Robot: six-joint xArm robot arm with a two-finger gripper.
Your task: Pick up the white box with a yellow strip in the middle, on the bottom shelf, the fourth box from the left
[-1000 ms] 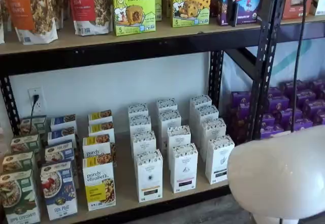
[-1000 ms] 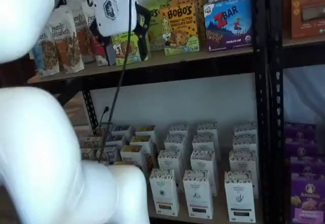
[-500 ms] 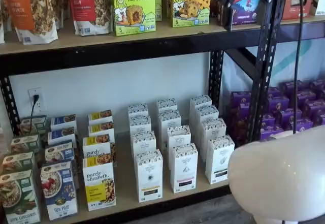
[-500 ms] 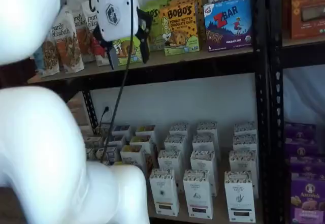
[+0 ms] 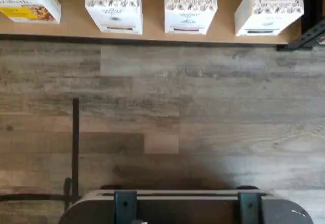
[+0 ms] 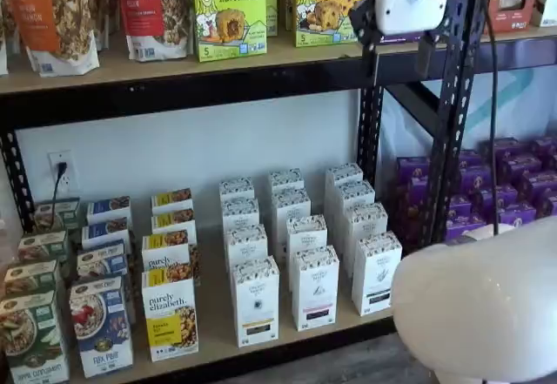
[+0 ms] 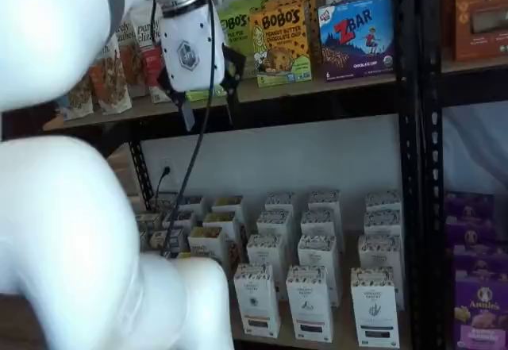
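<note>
- Wood-grain flooring [image 5: 167,117] fills most of the wrist view, and a black steel rack [image 6: 457,97] with pale board shelves stands against a white wall [image 6: 200,140] in both shelf views.
- On the bottom shelf [image 6: 218,323] the white box [image 6: 256,300] stands upright at the front of its row, well below the gripper and off to its left in that shelf view; its top band is dark-speckled and a short yellowish-and-dark strip sits low on its front.
- In a shelf view the same white box [image 7: 256,300] is at the front edge, lower than the gripper and to its right.
- Just beside it, apart from it, stand similar white cartons [image 6: 314,286] with a black strip, each heading its own row running back.
- On its other side stands a granola box [image 6: 169,313] with a yellow panel.
- The gripper [image 6: 399,57] hangs up at the level of the upper shelf [image 6: 261,57], its white body in front of the snack boxes [image 6: 229,10] there.
- In a shelf view the gripper [image 7: 208,108] shows two black fingers [image 7: 186,115] spread apart with a plain gap and nothing between them.
- A black cable [image 7: 194,151] trails down beside the gripper.
- Purple boxes [image 6: 513,184] fill the neighbouring bay, lower than the gripper.
</note>
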